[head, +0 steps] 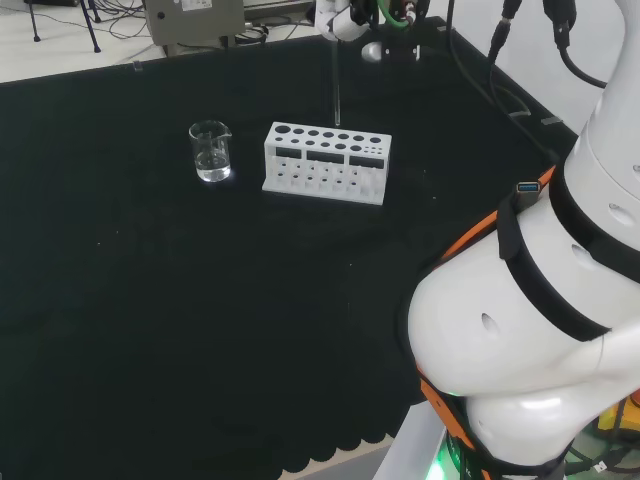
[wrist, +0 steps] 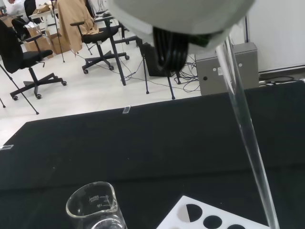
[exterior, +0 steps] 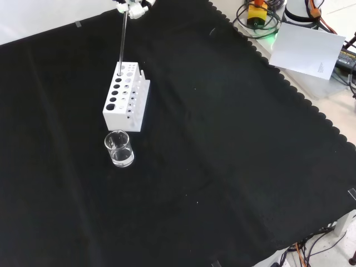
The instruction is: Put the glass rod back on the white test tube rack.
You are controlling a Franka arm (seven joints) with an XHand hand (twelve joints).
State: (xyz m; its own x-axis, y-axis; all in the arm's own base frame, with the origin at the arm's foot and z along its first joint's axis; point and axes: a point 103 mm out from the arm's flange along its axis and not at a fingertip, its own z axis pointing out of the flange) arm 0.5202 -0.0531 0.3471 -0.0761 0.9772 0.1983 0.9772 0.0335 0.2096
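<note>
1. The hand is at the very top edge of the front view, with just a few white and black finger parts visible. They are closed around the top end of the glass rod, pinching it.
2. In the head view the hand sits at the top centre, again mostly cut off, with the rod hanging straight down from it.
3. The rod is thin, clear and close to upright. In the front view its lower end reaches a hole at the far end of the rack, though whether it is inside the hole or only just above it is hard to tell.
4. In the wrist view the rod runs as a long slanted clear line from the blurred white underside of the hand toward the rack's holes.
5. The white test tube rack stands on the black cloth. Its top has rows of round holes, some larger and some smaller.
6. A small clear beaker stands just beside the near end of the rack in the front view, apart from it. In the head view the beaker is to the left of the rack.
7. The big white shapes at the right of the head view are the arm.
</note>
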